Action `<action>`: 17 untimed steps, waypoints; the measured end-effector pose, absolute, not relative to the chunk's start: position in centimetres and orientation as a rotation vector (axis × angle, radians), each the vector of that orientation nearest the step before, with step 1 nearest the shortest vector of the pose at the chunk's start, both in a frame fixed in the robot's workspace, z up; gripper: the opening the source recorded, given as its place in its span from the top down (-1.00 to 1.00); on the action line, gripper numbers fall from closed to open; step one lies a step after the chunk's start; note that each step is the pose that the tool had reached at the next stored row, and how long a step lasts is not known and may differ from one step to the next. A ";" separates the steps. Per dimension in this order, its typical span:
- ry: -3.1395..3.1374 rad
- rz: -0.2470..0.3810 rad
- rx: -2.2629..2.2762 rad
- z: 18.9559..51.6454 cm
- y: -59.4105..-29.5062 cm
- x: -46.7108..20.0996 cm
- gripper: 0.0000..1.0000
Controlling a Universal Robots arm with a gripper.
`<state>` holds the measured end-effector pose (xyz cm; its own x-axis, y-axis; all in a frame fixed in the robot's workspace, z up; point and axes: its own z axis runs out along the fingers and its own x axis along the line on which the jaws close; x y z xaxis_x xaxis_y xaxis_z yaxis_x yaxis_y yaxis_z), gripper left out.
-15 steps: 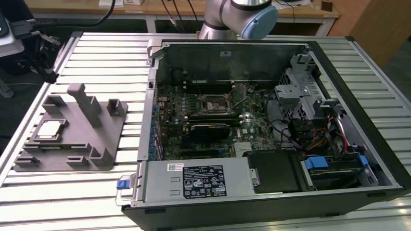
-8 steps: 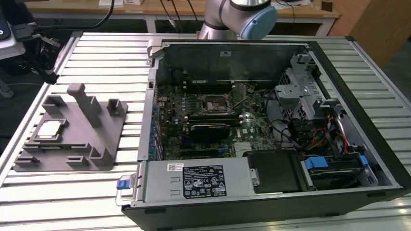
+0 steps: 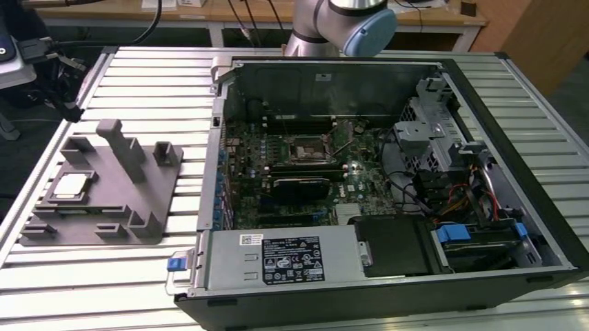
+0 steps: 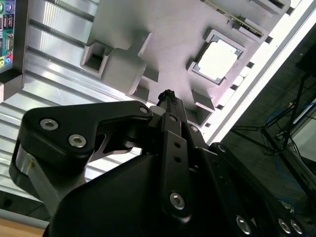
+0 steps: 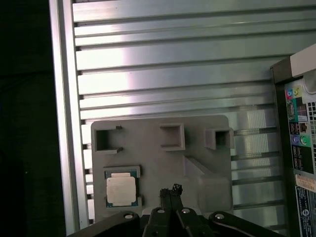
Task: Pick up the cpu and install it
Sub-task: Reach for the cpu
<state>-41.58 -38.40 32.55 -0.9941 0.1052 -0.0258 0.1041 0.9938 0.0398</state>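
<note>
Spanning the exterior view, a slatted aluminium tabletop carries an open black computer case across the centre and right of the frame. Its green motherboard is exposed, with a silvery square socket frame near the middle. The robot arm stands at the top centre, behind the case. On the exterior view's left, beside the case, a grey plastic fixture with upright posts lies flat on the tabletop. In both wrist views the gripper hangs above this fixture with its fingertips pressed together and nothing between them. The cpu rests pale side up in a square recess of the fixture, at the exterior view's left. In both wrist views it lies apart from the gripper, off to one side of the tips.
</note>
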 end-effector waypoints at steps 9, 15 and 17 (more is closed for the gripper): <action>3.109 0.060 0.163 32.0 -38.7 -41.8 0.79; 3.109 0.060 0.163 31.7 -39.4 -41.9 0.79; 3.109 0.060 0.163 31.6 -39.7 -41.9 0.79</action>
